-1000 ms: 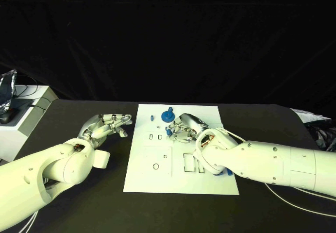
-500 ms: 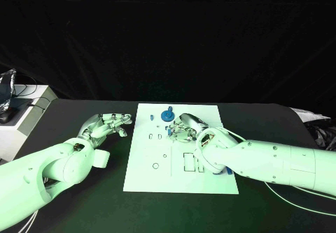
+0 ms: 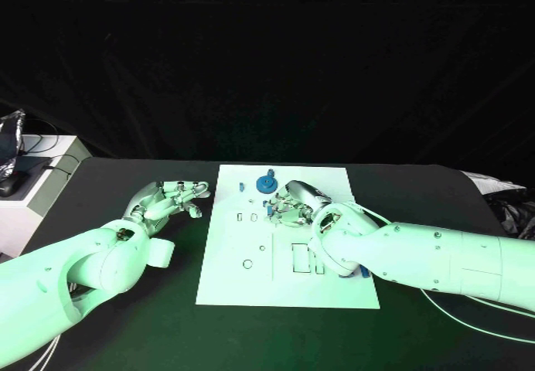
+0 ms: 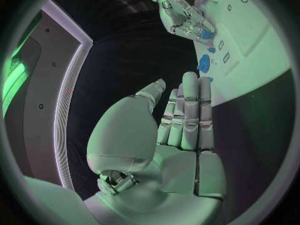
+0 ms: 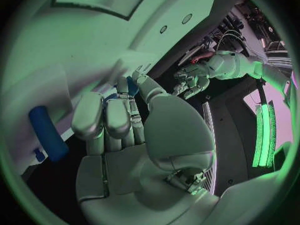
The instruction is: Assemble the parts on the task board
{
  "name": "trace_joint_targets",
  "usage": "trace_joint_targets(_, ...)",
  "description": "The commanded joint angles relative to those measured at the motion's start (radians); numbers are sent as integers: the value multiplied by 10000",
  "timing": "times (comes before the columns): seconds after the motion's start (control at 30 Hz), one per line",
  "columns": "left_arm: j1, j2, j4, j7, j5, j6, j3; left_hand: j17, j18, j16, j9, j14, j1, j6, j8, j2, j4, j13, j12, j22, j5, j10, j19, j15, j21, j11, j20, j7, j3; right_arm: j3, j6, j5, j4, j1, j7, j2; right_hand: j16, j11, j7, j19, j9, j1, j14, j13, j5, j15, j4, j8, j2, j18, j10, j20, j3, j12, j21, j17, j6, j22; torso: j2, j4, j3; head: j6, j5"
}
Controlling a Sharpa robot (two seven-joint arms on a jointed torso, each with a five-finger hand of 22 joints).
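Surface black; board at centre. Right hand over board at 12 o'clock, fingers pinching small blue part. Left hand at 9 o'clock, fingers open, holding nothing. Blue gear seated at 12; blue peg loose; slots unfilled, early.

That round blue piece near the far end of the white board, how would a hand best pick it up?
Likely from straight above, fingers pinching opposite sides of the round blue piece: it seems to lie flat on the task board, leaving only its rim free.
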Motion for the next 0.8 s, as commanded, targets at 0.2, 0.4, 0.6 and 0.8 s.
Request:
trace_joint_targets(0.2, -6, 24, 8, 39, 36, 186, 9, -11, 89, 50, 0, -38, -10, -62, -38, 68, -36, 5, -14, -12, -51, -97, -60, 4, 51, -5, 27, 10, -41, 0, 49, -187, -38, -8, -48, 4, 102, -374, -95, 577, 4, 215, -38, 5010, -29, -188, -48, 47, 108, 18, -1601, -115, -736, 4499, 137, -42, 19, 1388, 0, 3, -5, -16, -2)
trace_joint_targets(0.4, -14, 30, 4, 34, 36, 196, 9, -11, 89, 50, 0, -38, -10, -62, -38, 68, -36, 5, -14, -12, -51, -97, -60, 4, 51, -5, 27, 10, -41, 0, -44, -250, -122, -18, -76, 32, 238, -381, -87, 583, 10, 180, -47, 6291, -39, -173, -100, 49, 125, 19, -1982, -83, -707, 5533, 282, -25, -5, 1418, 1, 7, 3, -15, -2)
trace_joint_targets(0.6, -19, 28, -2, 25, 36, 201, 9, -11, 89, 50, 0, -38, -10, -62, -38, 68, -36, 5, -14, -12, -51, -97, -60, 4, 51, -5, 27, 10, -41, -1, -162, -273, -224, -33, -64, 70, 400, -368, -96, 585, 12, 183, -48, 7220, -168, -160, -98, 52, 161, 11, -2169, -65, -779, 6327, 463, 85, -17, 1449, 1, 4, 2, -25, 3)
trace_joint_targets(0.8, -23, 34, -4, 22, 36, 207, 9, -11, 89, 50, 0, -38, -10, -62, -38, 68, -36, 5, -14, -12, -51, -97, -60, 4, 51, -5, 27, 10, -41, -6, -175, -291, -327, -67, -44, 154, 459, -367, -104, 576, 12, 193, -58, 7541, -181, -154, -102, 51, 179, 11, -2231, -56, -818, 6548, 527, 132, -18, 1456, 6, 3, 6, -35, 5)
